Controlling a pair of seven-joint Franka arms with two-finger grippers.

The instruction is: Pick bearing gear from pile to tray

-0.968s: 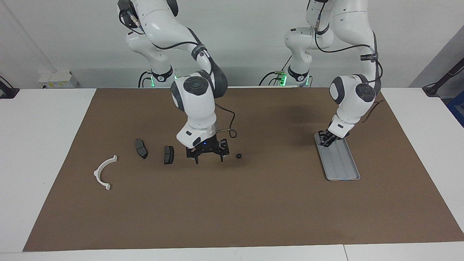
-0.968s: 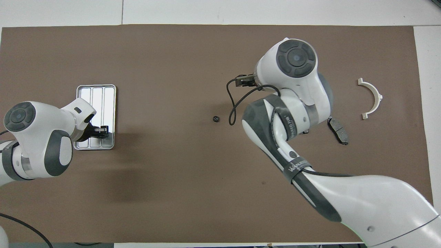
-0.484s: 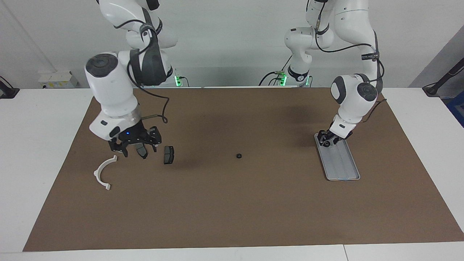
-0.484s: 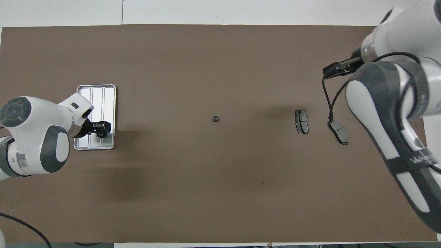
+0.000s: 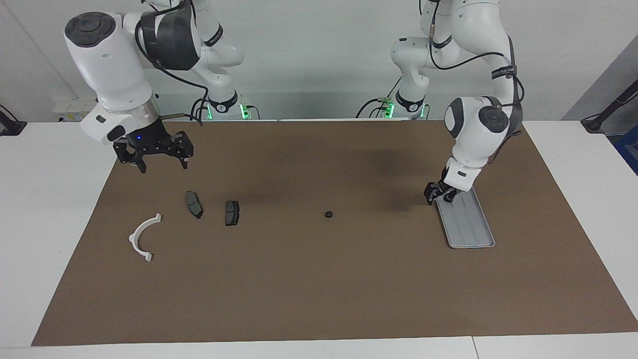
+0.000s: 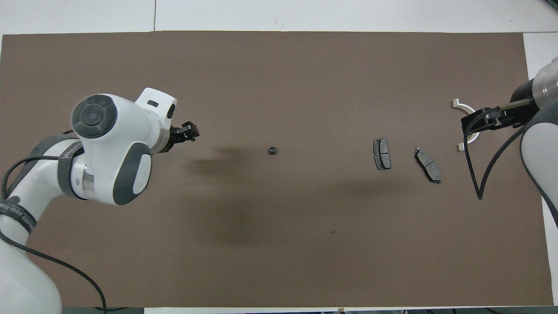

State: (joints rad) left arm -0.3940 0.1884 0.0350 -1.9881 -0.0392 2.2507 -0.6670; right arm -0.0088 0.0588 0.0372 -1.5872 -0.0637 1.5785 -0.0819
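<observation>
The pile lies toward the right arm's end of the mat: a white half-ring [image 5: 143,237] [image 6: 456,103], two dark grey brake pads [image 5: 194,204] [image 5: 232,213] [image 6: 382,154] [image 6: 428,164], and one small black round piece [image 5: 328,215] [image 6: 273,151] alone at mid-mat. The silver tray [image 5: 468,224] lies toward the left arm's end; my left arm hides it in the overhead view. My left gripper [image 5: 438,193] [image 6: 189,131] is raised beside the tray, toward mid-mat. My right gripper [image 5: 160,160] [image 6: 484,122] is open, empty and raised near the half-ring and pads.
A brown mat [image 5: 319,289] [image 6: 279,244] covers most of the white table [image 5: 50,209]. Black cables loop from both wrists. The black round piece sits about midway between the pads and the tray.
My right arm has swung from mid-mat, past the pads, up and toward its own end of the table. My left gripper has lifted off the tray and shifted toward mid-mat.
</observation>
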